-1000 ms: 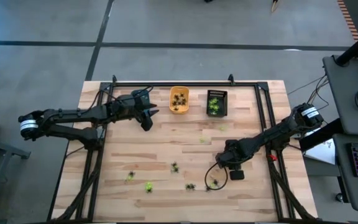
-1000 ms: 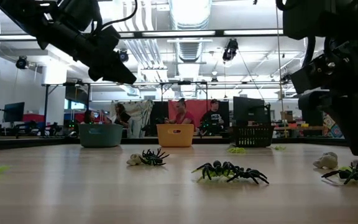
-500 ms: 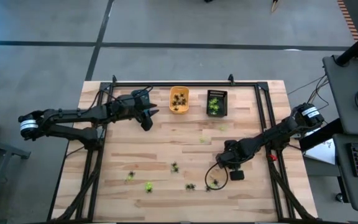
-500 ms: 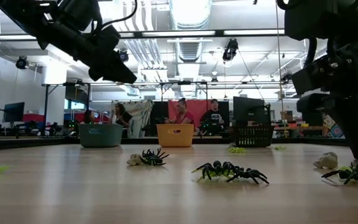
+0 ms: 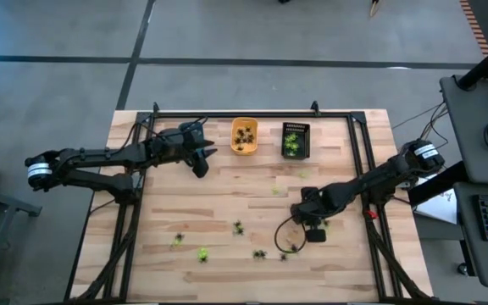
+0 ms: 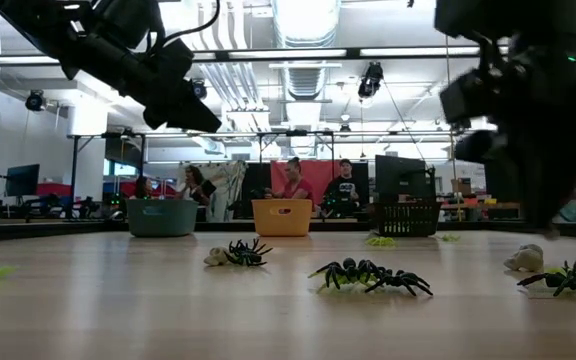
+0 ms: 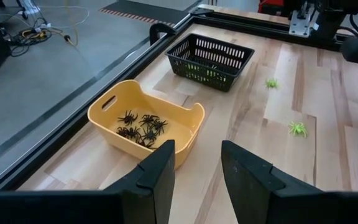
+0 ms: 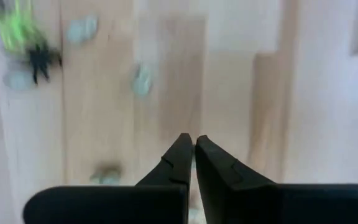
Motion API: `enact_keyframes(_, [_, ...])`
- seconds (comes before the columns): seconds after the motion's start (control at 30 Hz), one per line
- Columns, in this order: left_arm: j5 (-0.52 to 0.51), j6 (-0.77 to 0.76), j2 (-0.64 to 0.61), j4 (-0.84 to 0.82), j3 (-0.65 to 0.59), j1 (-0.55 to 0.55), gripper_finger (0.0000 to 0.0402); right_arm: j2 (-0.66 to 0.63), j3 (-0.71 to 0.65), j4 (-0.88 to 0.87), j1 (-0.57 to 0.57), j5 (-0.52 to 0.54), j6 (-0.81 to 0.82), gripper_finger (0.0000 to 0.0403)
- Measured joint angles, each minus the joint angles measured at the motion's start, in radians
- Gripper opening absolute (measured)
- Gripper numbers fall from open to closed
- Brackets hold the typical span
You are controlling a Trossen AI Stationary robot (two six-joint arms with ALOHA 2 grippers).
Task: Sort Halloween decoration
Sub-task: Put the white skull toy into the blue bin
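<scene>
Halloween decoration figures lie loose on the wooden table: black spiders [image 5: 238, 226] [image 5: 259, 252], yellow-green ones [image 5: 202, 252] [image 5: 276, 191], and pale ones [image 8: 140, 79]. My right gripper [image 8: 191, 142] hovers above the near right part of the table, pointing steeply down, shut, with nothing seen between its fingers. A black and green spider [image 6: 568, 278] lies on the table beside it. My left gripper [image 7: 197, 163] stands open in the air at the far left, just short of the orange tray [image 5: 244, 149].
The orange tray [image 7: 114, 107] holds black spiders. The black basket [image 5: 296, 152] next to it holds green ones. A teal tray [image 6: 161, 216] shows in the low view. A black metal frame [image 5: 235, 114] runs along the table's far and side edges.
My right gripper has risen from the table and shifted a little toward the table's left edge. The black and green spider beside it has stayed on the table.
</scene>
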Motion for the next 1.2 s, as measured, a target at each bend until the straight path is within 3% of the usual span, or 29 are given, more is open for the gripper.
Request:
enact_keyframes(0.17, [0.000,-0.001,0.000,0.025,0.000,0.000,0.0113,-0.046,0.001,0.169,-0.072,0.044,-0.021,0.0008])
enact_keyframes(0.4, [0.000,0.007,-0.042,0.051,0.000,0.000,0.0113,-0.008,0.000,0.681,-0.226,0.057,-0.163,0.0008])
enact_keyframes(0.53, [0.008,0.008,-0.109,0.041,0.000,0.000,0.0113,0.061,0.000,1.001,-0.318,-0.042,-0.224,0.0009])
enact_keyframes(0.73, [0.018,0.011,-0.255,-0.015,0.000,-0.006,0.0113,0.237,0.040,1.427,-0.433,-0.172,-0.186,0.0009])
enact_keyframes(1.0, [0.089,0.010,-0.438,-0.036,0.000,-0.008,0.0113,0.487,0.341,1.459,-0.500,-0.179,-0.181,0.0009])
enact_keyframes(1.2, [0.109,0.004,-0.517,-0.053,0.000,-0.008,0.0113,0.630,0.590,1.318,-0.554,-0.173,-0.194,0.0009])
